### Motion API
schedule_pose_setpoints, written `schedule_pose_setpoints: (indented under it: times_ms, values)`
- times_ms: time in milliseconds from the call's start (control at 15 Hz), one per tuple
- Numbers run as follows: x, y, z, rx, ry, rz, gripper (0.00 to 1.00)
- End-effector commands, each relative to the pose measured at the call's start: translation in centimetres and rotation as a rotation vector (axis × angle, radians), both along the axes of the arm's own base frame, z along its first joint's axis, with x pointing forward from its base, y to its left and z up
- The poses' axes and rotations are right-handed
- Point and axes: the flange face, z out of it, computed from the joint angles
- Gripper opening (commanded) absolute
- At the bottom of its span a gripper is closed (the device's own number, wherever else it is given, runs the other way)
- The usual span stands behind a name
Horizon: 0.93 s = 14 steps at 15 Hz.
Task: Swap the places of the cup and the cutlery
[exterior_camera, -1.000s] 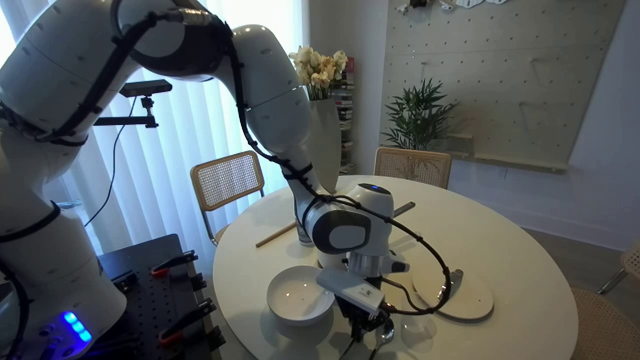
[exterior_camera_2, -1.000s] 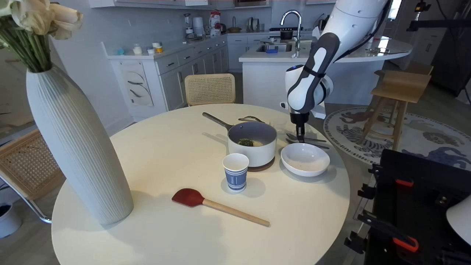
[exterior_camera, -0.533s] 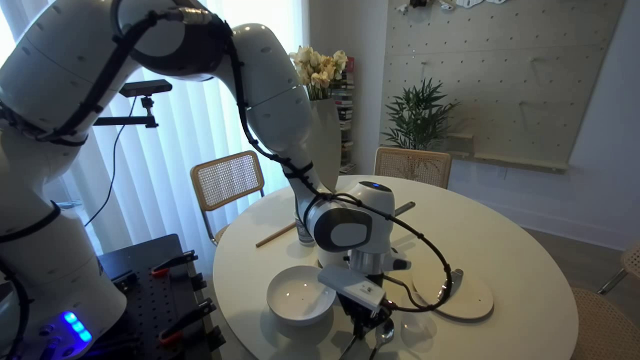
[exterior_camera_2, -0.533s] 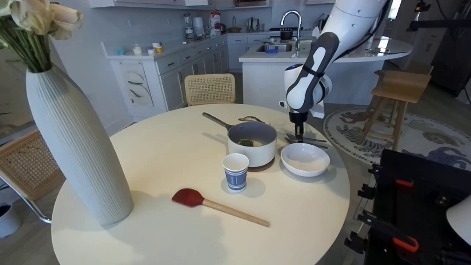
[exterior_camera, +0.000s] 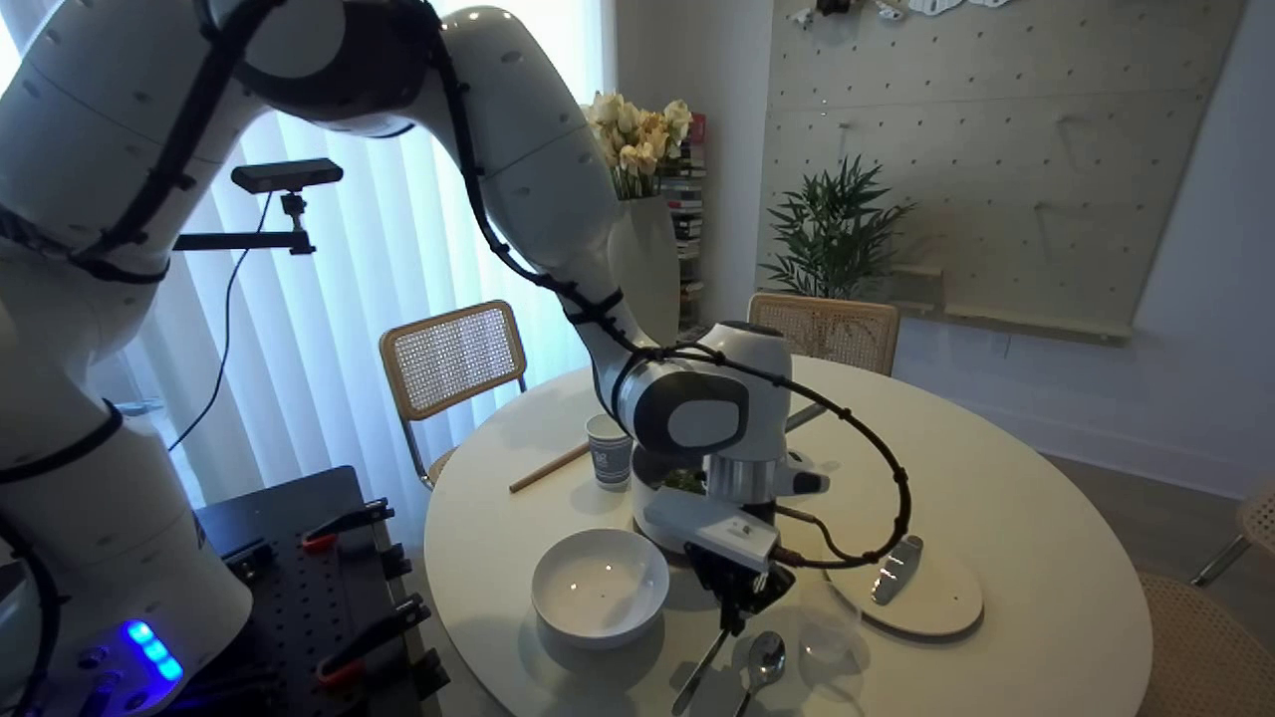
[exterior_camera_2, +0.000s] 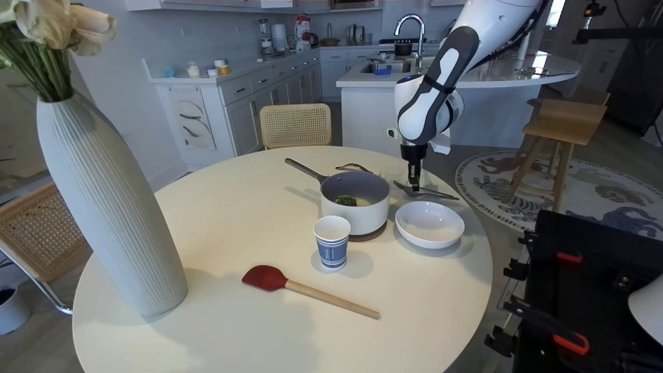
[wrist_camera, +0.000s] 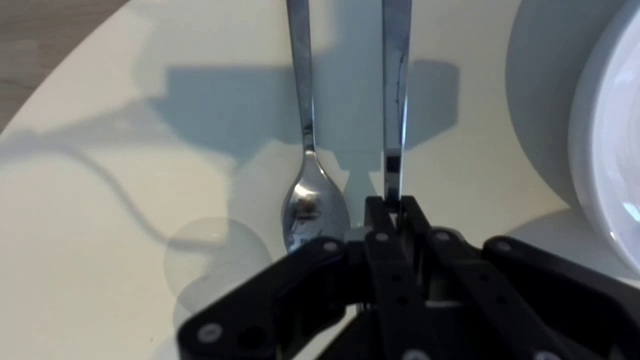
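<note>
Fork (wrist_camera: 396, 95), head behind fingers (wrist_camera: 414, 217) in wrist view

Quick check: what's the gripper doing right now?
Gripper: closed, holding the slim silver utensil next to the spoon.

Spoon (wrist_camera: 306, 117) handle cropped, fork (wrist_camera: 395, 100) head hidden — behind claw (wrist_camera: 392, 204), white bowl (wrist_camera: 584, 135) cut off — all in wrist view

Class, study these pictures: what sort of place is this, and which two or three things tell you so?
Probably a home's dining area that opens onto a kitchen. In an exterior view, a cane-backed chair stands at a round table, and beyond it a tall curved tap rises beside a sink.
</note>
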Motion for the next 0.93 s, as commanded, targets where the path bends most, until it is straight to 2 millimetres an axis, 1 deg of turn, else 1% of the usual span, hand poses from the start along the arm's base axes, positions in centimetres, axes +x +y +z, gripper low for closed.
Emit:
schedule_pose_setpoints:
  times_ms: [0,200,467,667,867]
  values:
    - [0.1,0.9,3.5,-0.014,0.041,-0.010,0.02]
    - [0.0,1.6,5.6,-0.020,0.080,-0.017,0.02]
    - [-0.5,3.1,8.5,-0.010,0.133,-0.043,0.02]
    - [-1.6,4.8,10.3,-0.008,0.150,-0.063,0.02]
    - [-3.3,7.0,11.7,-0.008,0.150,-0.079,0.02]
